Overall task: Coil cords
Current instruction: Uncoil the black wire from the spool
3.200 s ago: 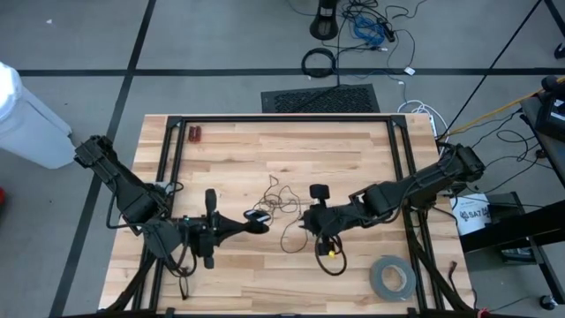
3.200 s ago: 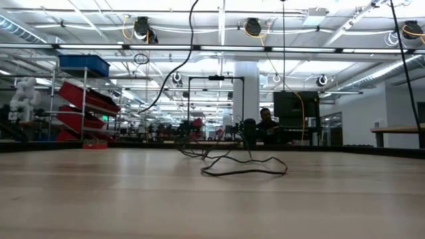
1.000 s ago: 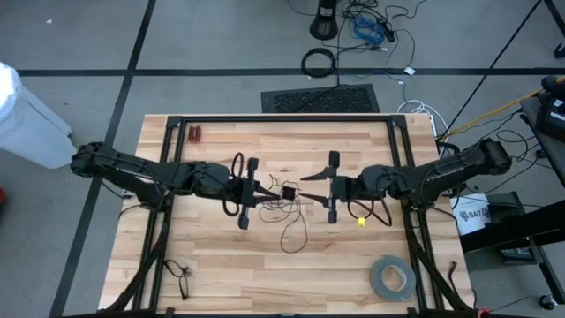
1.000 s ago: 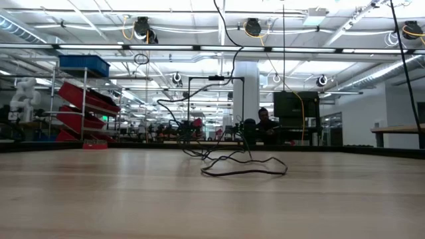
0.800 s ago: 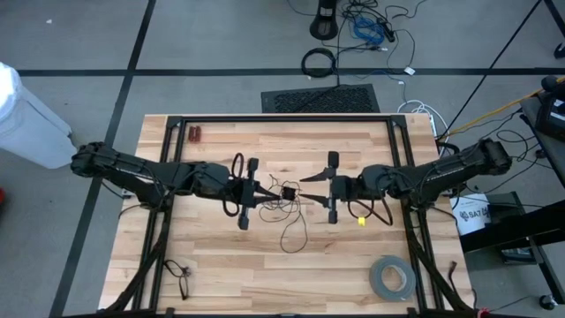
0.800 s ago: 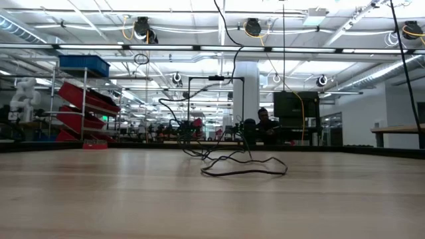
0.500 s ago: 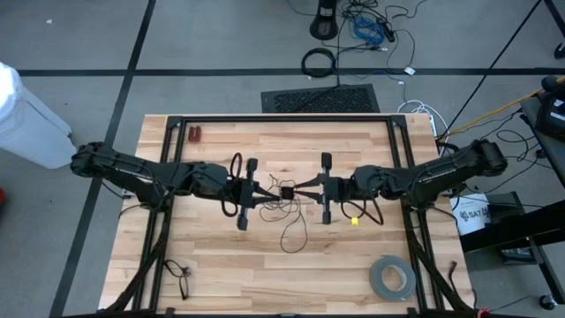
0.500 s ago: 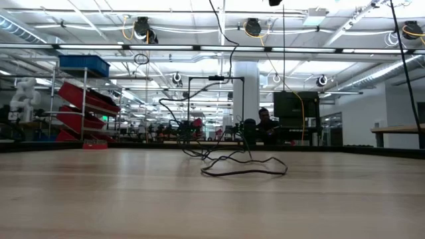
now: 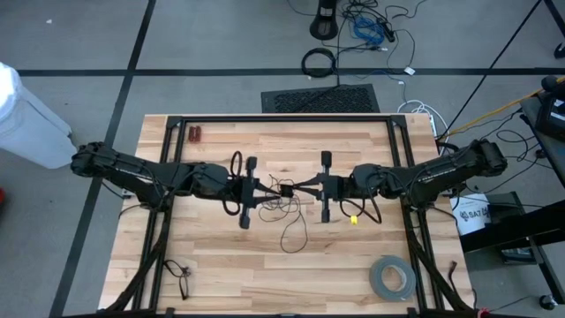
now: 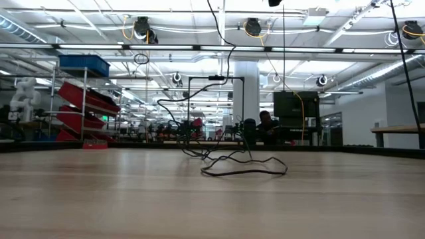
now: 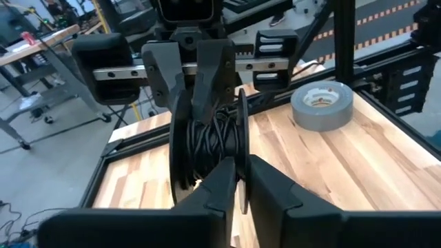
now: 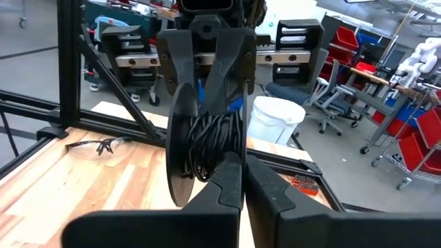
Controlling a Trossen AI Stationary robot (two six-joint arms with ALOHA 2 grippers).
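- Mid-desk, the left gripper [image 9: 267, 188] and right gripper [image 9: 298, 188] meet tip to tip over the wooden desk [image 9: 353, 265], a small black spool [image 9: 287, 191] between them
- The right fingers [image 12: 231, 180] are pressed shut on a spool flange; the left fingers [image 11: 224, 180] are opening to release the opposite flange
- The cords [image 9: 291, 221] are wound on the spool, loose strands trailing toward the desk's near edge
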